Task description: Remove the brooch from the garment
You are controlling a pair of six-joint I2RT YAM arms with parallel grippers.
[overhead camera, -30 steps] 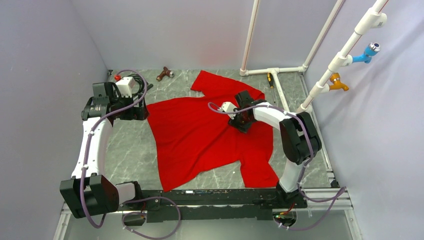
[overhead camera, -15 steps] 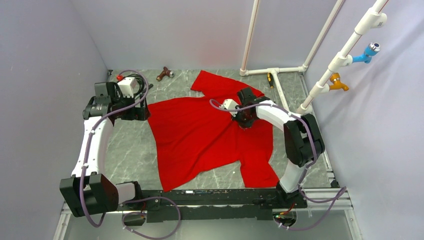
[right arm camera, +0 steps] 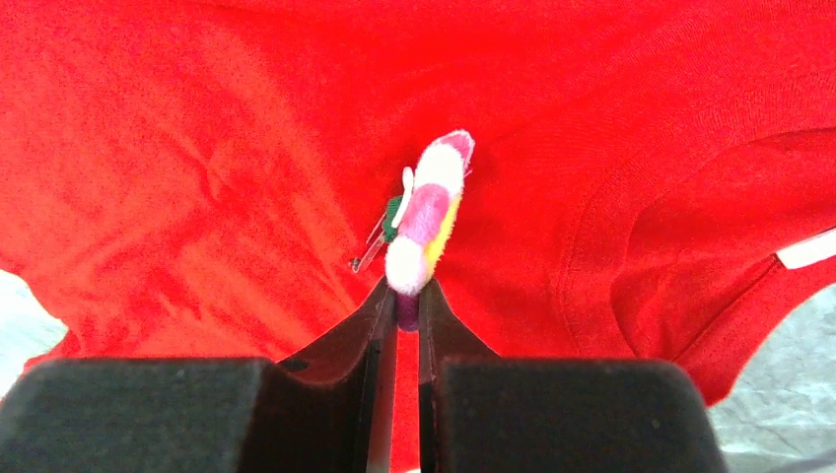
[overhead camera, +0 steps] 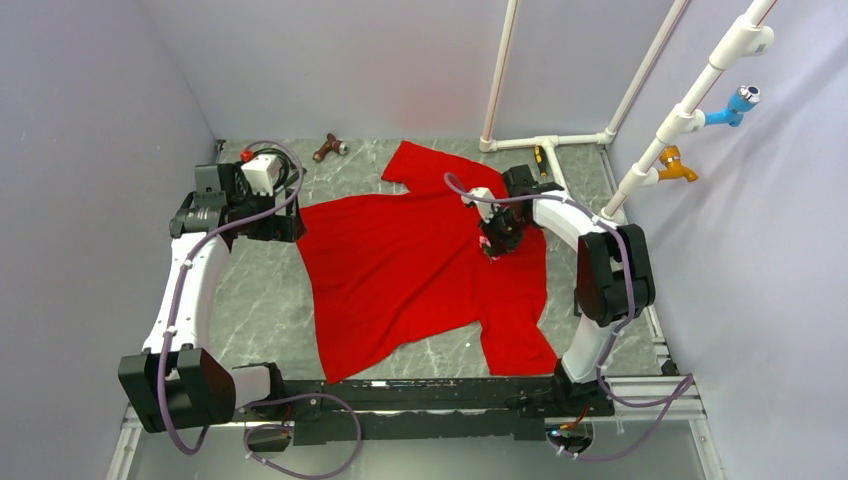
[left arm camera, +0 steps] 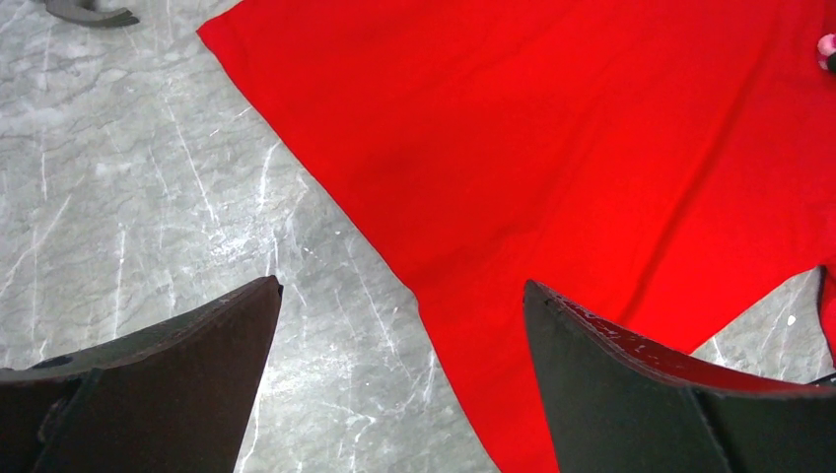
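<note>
A: What do we get from the top view?
B: We see the garment (overhead camera: 400, 270) lying spread on the marble table (overhead camera: 250, 300), with the right gripper (overhead camera: 489, 247) down at its neck end, on the right. The brooch (right arm camera: 426, 209) is too small for us to read from up there.
A: And our right wrist camera?
B: There it fills the middle: pink and white petals with a yellow streak, turned edge-on. Our right fingers (right arm camera: 365, 335) are pressed together on its lower edge, pinching it, with red cloth right behind. A thin metal pin (right arm camera: 367, 251) and a bit of green stick out on its left. We cannot tell whether the pin goes through the cloth.
A: Anything else only that view gives?
B: The neck seam, and the white label (right arm camera: 806, 248) at the right edge.
A: What about our left side?
B: From above, the left gripper (overhead camera: 288, 228) sits at the garment's left corner. Its own camera shows us the fingers spread wide with nothing between them, above bare marble and the garment's edge. At that view's far right edge we catch a pink speck, the brooch, well apart from this hand
</note>
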